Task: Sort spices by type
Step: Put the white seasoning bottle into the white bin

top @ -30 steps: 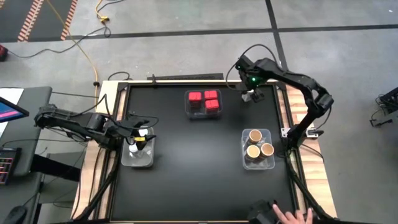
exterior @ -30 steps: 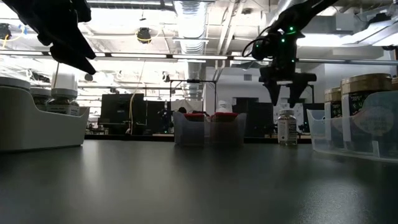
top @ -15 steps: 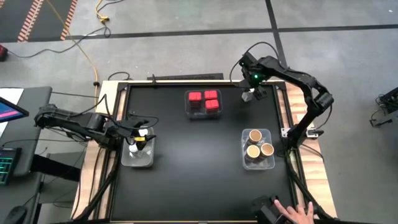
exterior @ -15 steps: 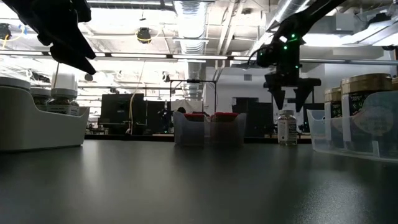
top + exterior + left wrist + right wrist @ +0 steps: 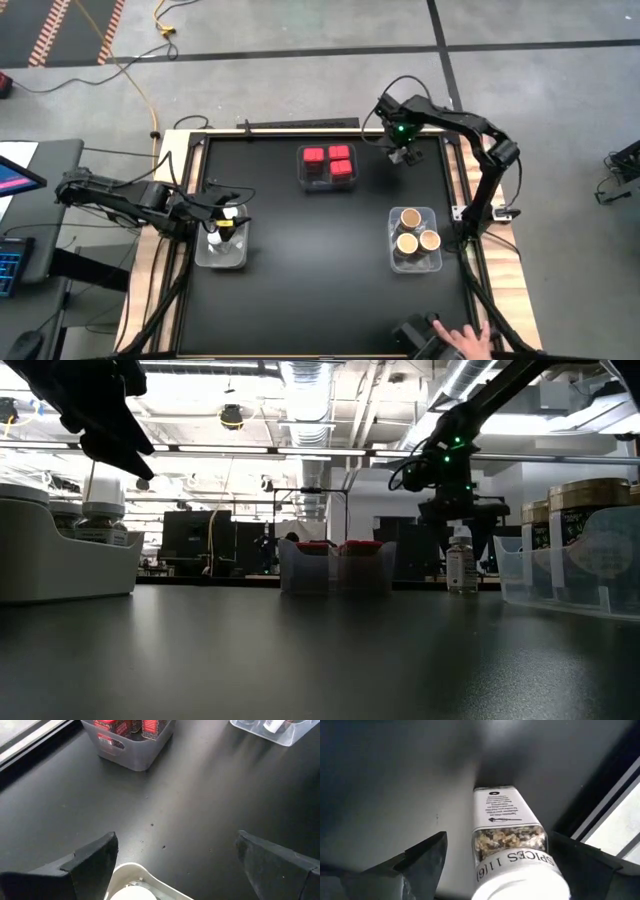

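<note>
From above, three red square-topped tins [image 5: 328, 160] sat binned, three tan-lidded jars [image 5: 414, 232] likewise; one white-capped clear jar [image 5: 406, 155] remained loose at the black bench's [image 5: 310, 260] far right corner. At bench level the right gripper [image 5: 458, 535] straddled it. Its wrist camera showed fingers [image 5: 417, 862] spread, seemingly not yet touching. The left gripper [image 5: 175, 857] hung open over the white-cap bin [image 5: 222, 250].

Bright ceiling lights [image 5: 305, 385] backlight the low view, leaving the table [image 5: 300, 650] dim with a soft sheen; wrist views blur up close.
</note>
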You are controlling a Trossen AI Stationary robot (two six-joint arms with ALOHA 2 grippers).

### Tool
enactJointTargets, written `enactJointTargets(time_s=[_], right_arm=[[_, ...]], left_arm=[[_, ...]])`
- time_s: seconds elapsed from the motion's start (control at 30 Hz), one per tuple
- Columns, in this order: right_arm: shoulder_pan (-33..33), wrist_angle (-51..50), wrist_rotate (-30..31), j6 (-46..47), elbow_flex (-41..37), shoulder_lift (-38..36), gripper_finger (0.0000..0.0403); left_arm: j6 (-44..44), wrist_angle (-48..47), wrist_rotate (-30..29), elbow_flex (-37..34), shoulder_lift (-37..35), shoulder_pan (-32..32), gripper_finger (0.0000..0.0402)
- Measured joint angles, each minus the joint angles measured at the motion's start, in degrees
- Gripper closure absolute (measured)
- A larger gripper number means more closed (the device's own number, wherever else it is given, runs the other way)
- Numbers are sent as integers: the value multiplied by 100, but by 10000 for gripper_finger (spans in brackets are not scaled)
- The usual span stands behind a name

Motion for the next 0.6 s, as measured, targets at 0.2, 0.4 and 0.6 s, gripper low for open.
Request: enactJointTargets(time_s=[0.2, 0.4, 0.6], right_arm=[[-5, 39, 125, 4, 0, 15, 56], [-7, -2, 125, 60, 0, 15, 107], [-7, 0, 127, 510, 0, 15, 144]], left_arm=[[1, 2, 0, -1, 0, 0, 17], [1, 2, 2, 1, -2, 0, 17], [1, 2, 2, 0, 0, 0, 17]])
